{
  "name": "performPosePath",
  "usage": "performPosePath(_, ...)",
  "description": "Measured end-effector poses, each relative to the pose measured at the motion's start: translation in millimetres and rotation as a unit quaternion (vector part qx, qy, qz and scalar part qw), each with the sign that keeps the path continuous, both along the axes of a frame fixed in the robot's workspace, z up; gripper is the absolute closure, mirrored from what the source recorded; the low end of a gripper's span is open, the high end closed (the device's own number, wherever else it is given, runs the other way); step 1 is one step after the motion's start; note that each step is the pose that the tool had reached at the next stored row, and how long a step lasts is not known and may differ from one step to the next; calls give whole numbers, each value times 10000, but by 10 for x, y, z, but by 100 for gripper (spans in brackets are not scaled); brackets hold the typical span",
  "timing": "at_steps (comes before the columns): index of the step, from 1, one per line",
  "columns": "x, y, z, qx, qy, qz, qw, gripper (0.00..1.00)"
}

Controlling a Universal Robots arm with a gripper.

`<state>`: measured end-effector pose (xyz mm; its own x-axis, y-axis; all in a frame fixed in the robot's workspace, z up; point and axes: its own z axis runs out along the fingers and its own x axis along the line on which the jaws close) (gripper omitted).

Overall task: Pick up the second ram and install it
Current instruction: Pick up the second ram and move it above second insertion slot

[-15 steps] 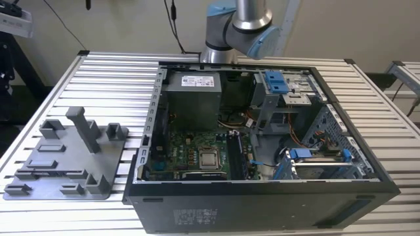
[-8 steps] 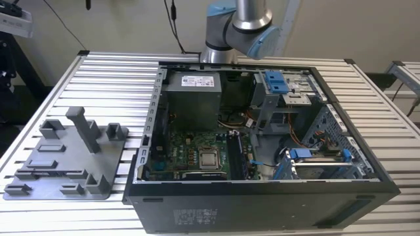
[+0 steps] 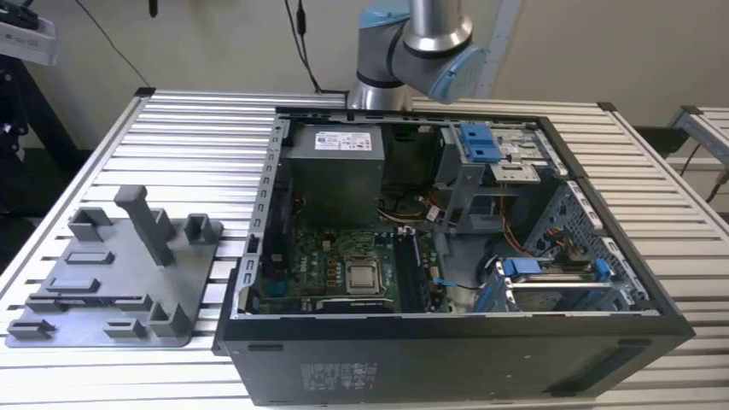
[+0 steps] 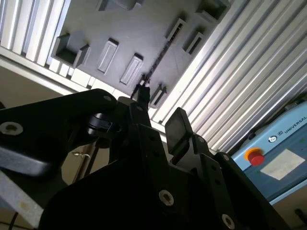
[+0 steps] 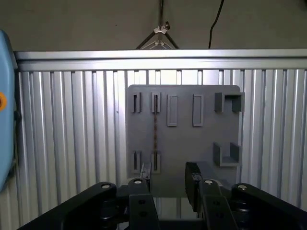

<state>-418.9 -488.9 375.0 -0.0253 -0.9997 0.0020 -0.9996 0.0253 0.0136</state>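
Second ram (image 5: 155, 129) stands on edge, slotted in the grey tray (image 5: 192, 143).

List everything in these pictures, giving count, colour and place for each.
table: one, silver, slatted, under everything.
fixture tray: one, grey, on the table at the exterior view's left.
second ram: one, dark, thin, standing on edge in the tray's slots.
computer case: one, black, open, on the table beside the tray.
motherboard: one, green, inside the case.
processor chip: one, silver, square, on the motherboard.
power supply: one, grey, inside the case.
control box: one, pale blue with a red button, past the table's edge.
robot arm: one, silver and pale blue, behind the case.
gripper: one, black, open, empty, above the tray.
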Motion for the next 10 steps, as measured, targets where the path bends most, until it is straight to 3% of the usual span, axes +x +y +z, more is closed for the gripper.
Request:
performPosePath(2,-3,0,-2,48,0,0,10000,58)
performPosePath(3,-3,0,-4,102,0,0,9999,58)
performPosePath(5,-6,-1,-9,256,0,1,9997,58)
performPosePath(6,-6,-1,-12,282,5,1,9996,58)
performPosePath(8,-6,-3,-15,287,85,-1,9996,58)
performPosePath(10,-7,-2,-31,287,124,5,9995,58)
